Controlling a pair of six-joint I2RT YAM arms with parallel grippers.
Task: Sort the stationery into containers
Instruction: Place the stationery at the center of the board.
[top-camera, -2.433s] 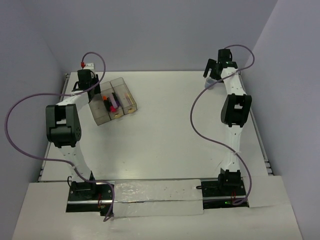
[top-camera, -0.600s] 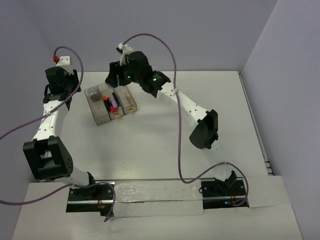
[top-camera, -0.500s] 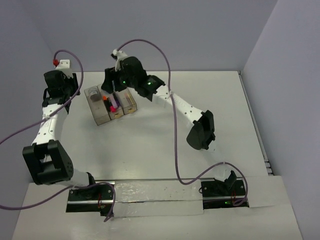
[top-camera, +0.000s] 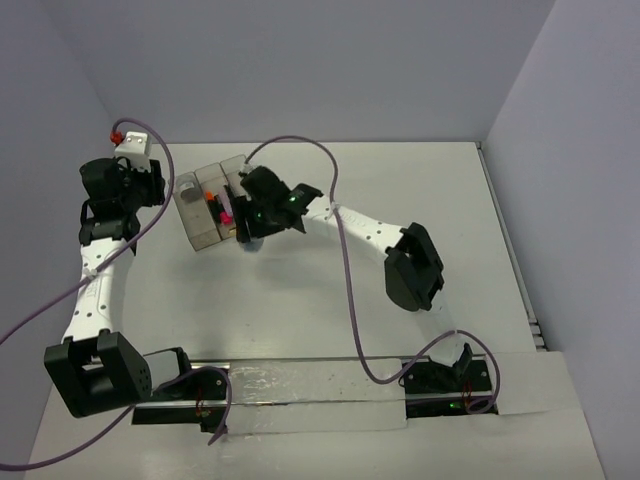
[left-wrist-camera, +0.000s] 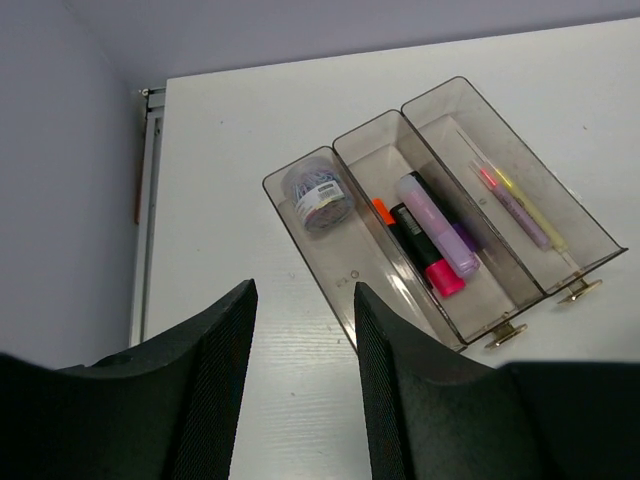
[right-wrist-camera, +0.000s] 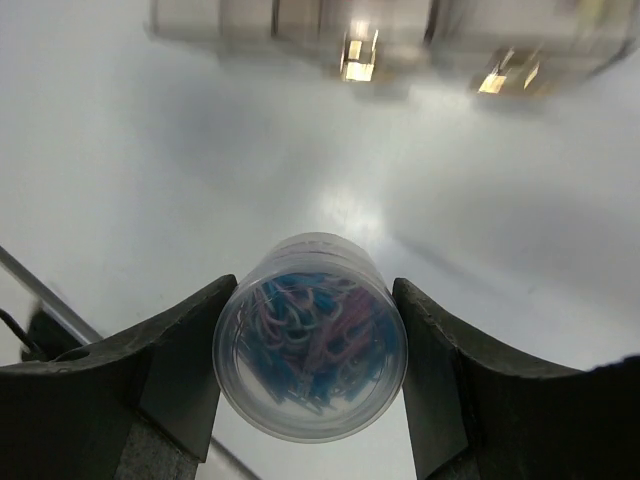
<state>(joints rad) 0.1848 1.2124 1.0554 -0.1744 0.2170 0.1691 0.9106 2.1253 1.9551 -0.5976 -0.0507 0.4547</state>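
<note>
Three joined smoky clear bins (left-wrist-camera: 352, 276) stand at the far left of the table, also in the top view (top-camera: 200, 232). The left bin holds a round tub of clips (left-wrist-camera: 322, 196). The middle bin holds orange, pink, lilac and purple markers (left-wrist-camera: 432, 226). The right bin holds thin yellow and pink-tipped lilac sticks (left-wrist-camera: 520, 208). My right gripper (right-wrist-camera: 312, 292) is shut on a second round clear tub of blue and pink clips (right-wrist-camera: 310, 350), in the air just in front of the bins' handle ends (top-camera: 243, 226). My left gripper (left-wrist-camera: 302, 292) is open and empty, left of the bins (top-camera: 148, 187).
The bins' brass-coloured end handles (right-wrist-camera: 356, 55) show blurred at the top of the right wrist view. The table's left edge with a metal rail (left-wrist-camera: 148, 180) runs close to my left gripper. White tabletop (top-camera: 340, 290) spreads to the right of the bins.
My right arm swung from the far right corner across to the bins, then came down in front of their handle ends. My left arm pulled back from the bins toward the left wall.
</note>
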